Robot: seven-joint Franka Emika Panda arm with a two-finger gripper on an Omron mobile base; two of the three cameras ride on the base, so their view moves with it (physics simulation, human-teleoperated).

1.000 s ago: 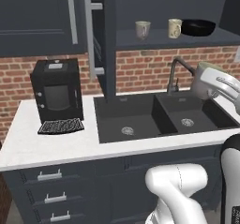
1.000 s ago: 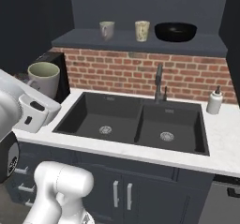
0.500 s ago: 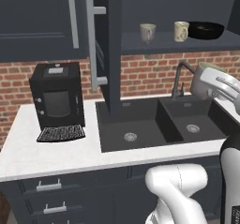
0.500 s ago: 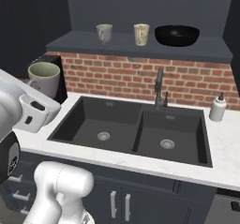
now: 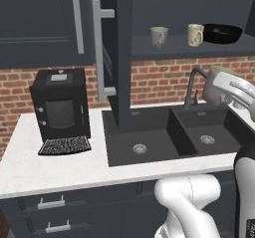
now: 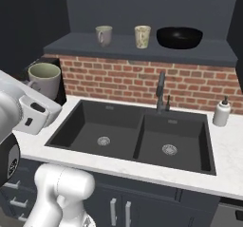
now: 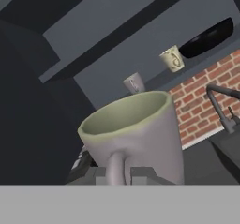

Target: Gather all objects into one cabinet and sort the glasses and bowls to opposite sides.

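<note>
Pale mug pinched in the gripper, raised beside the open cabinet above the sink.

On the left of the white table [image 5: 60, 170] stands a black coffee machine [image 5: 61, 110]; next to it the cabinet's tall door [image 5: 115, 58] hangs open edge-on, its silver bar handle [image 5: 101, 53] facing the camera. On the dark shelf [image 6: 142, 48] inside sit a grey mug [image 6: 104, 35], then a beige mug [image 6: 142, 36], then the wide black bowl [image 6: 179, 37] at the right end, each apart from the next. Below lies the dark double sink [image 6: 133, 133] with its faucet [image 6: 162, 92], and a soap bottle [image 6: 221, 112] stands at the far right. The gripper [image 7: 121, 175] is pressed together on the handle of a whitish mug [image 7: 136, 134], held upright, mouth up, well below the shelf.
</note>
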